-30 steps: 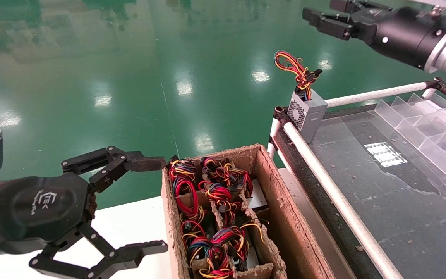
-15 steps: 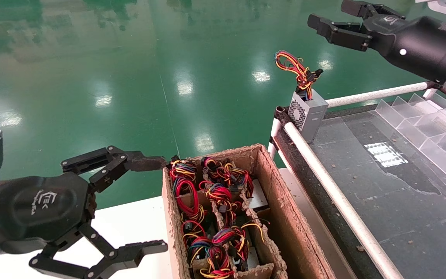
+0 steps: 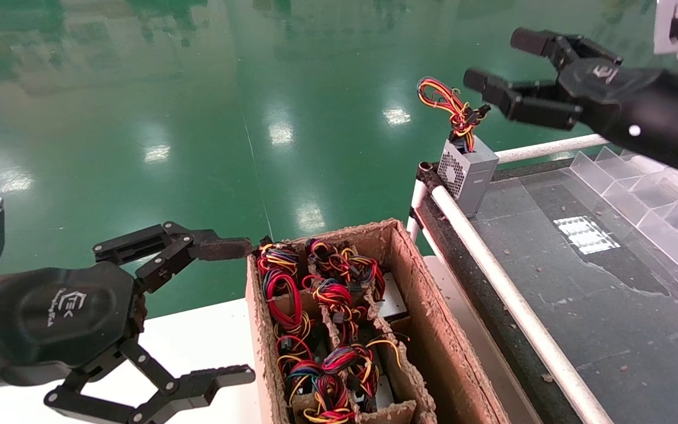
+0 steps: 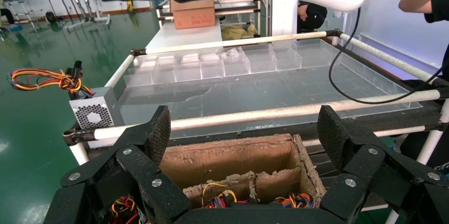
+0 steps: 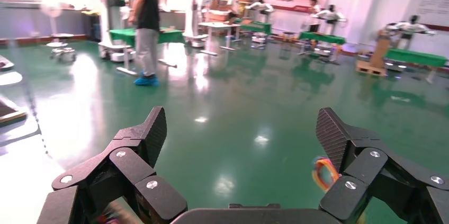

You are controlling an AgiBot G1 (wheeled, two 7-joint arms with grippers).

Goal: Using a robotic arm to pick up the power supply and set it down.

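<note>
The power supply stands upright at the far left corner of the dark table, vent grille facing the rail, with its red-yellow wire bundle sticking up. The robotic arm's right gripper hangs open in the air just right of and slightly above those wires, touching nothing. In the right wrist view the right gripper spans bare green floor, with a blurred wire loop beside one finger. My left gripper stays open beside the cardboard box. The left wrist view shows the power supply too.
The cardboard box holds several alike units under tangled wires. A white tube rail edges the dark table. Clear plastic dividers line its right side. A white tabletop lies under my left gripper.
The right gripper has swung closer to the power supply's wire bundle, still open. The left gripper and the power supply have not moved.
</note>
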